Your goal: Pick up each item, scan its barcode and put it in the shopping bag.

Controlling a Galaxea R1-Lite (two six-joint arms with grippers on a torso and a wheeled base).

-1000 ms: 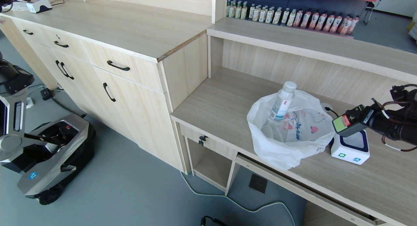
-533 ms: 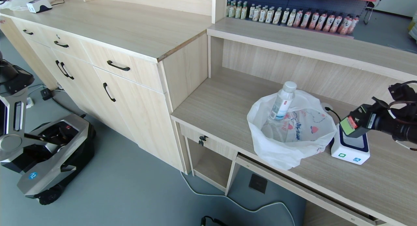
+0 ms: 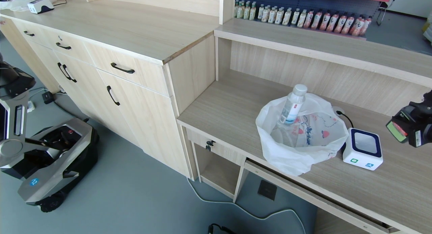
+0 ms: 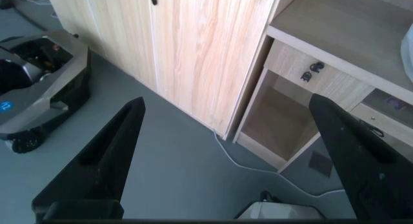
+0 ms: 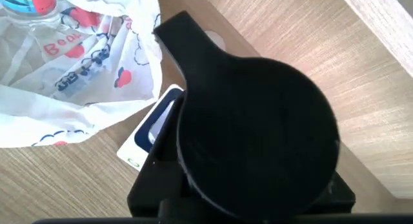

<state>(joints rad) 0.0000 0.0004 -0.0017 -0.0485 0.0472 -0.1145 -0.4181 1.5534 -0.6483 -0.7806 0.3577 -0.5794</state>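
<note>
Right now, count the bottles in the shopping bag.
1. A clear water bottle leans upright inside the white shopping bag on the counter; the bag's folds may hide others.

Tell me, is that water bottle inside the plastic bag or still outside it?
Inside. The water bottle stands in the open white shopping bag, leaning, with its cap and neck poking above the rim.

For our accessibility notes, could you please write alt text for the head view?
A white plastic bag with a water bottle sticking out of it sits on a wooden counter, a small white scanner right beside it. A row of drink bottles stands behind.
</note>
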